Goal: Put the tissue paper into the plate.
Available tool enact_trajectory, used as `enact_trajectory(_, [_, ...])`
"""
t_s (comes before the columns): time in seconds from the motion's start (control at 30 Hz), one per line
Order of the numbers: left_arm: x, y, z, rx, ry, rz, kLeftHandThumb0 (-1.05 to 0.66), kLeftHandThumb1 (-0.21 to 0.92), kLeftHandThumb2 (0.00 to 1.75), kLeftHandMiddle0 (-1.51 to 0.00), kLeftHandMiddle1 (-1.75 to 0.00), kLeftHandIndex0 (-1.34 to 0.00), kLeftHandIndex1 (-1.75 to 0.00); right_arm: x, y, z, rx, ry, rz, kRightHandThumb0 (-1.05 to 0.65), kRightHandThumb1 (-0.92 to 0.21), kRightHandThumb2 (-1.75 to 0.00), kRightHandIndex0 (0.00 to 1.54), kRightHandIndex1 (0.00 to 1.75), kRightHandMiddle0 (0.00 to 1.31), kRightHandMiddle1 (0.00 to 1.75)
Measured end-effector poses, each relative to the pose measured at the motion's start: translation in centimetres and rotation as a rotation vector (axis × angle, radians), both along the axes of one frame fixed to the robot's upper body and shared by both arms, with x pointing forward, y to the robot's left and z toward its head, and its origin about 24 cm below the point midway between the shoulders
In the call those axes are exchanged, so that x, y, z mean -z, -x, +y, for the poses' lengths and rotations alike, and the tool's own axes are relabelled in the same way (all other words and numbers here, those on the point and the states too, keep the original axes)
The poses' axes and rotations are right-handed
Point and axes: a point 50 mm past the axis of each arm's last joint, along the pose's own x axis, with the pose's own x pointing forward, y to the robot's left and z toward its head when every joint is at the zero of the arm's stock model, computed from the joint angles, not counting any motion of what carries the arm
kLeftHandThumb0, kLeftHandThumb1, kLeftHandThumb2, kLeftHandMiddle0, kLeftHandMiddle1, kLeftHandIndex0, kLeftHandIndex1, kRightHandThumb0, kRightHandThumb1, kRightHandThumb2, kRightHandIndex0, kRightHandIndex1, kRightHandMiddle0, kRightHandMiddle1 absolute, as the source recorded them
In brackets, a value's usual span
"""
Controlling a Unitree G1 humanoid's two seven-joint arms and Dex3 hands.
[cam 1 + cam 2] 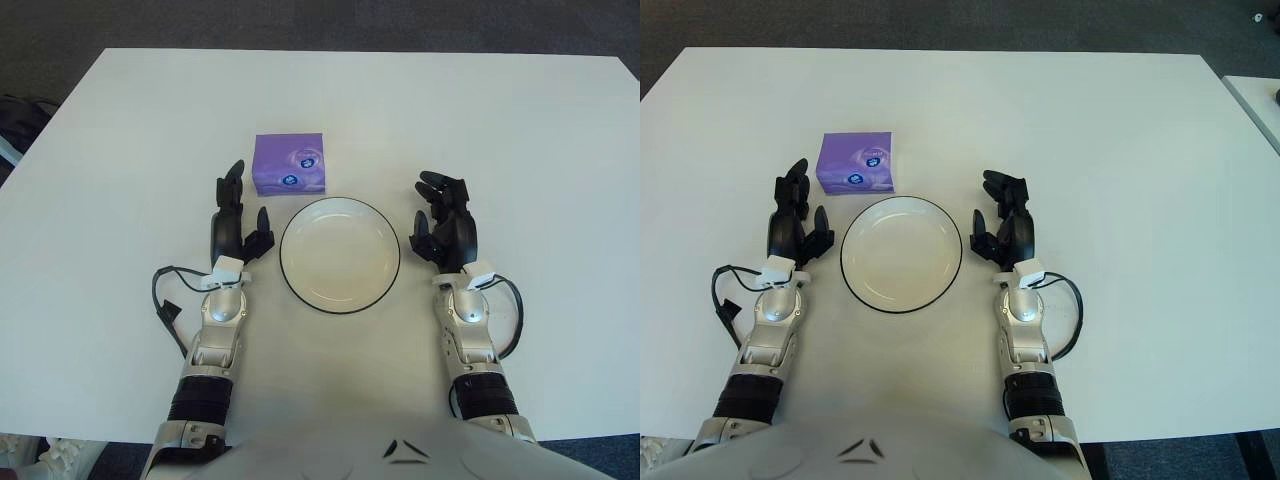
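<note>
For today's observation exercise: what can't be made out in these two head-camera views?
- Tissue pack: print too small to read in either view.
- Left hand, right hand: palms face away.
- Plate: underside hidden.
- Dark object at the left eye view's left edge: cut off.

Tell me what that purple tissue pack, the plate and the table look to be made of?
The purple tissue pack looks wrapped in thin glossy plastic film: its printed top catches light. The plate seems glazed ceramic, though melamine is possible: smooth cream surface with a thin dark rim line. The table looks like matte white laminate: flat, even, without grain.
</note>
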Motion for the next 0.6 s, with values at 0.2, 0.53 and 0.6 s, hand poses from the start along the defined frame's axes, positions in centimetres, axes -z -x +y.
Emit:
enact_trajectory(0.2, [0.0, 0.0, 0.0, 0.0, 0.0, 0.0, -0.73, 0.92, 0.8, -0.26, 0.0, 0.0, -0.56, 0.0, 0.0, -0.01, 0.0, 0.002, 0.0, -0.42, -0.78, -0.75, 0.39, 0.86, 0.0, 1.1])
enact_trajectory(0.53, [0.0, 0.0, 0.0, 0.0, 0.0, 0.0, -0.73, 0.92, 0.81, -0.26, 0.0, 0.0, -0.56, 0.0, 0.0, -0.01, 0.003, 0.003, 0.0, -0.43, -0.78, -0.75, 0.39, 0.85, 0.0, 1.09])
enact_trajectory(0.6, [-0.03, 0.01, 0.03, -0.001, -0.001, -0.001, -0.73, 0.92, 0.8, -0.26, 0.0, 0.0, -0.57, 0.0, 0.0, 0.0, 0.003, 0.003, 0.0, -0.42, -0.78, -0.75, 0.39, 0.85, 0.0, 1.09])
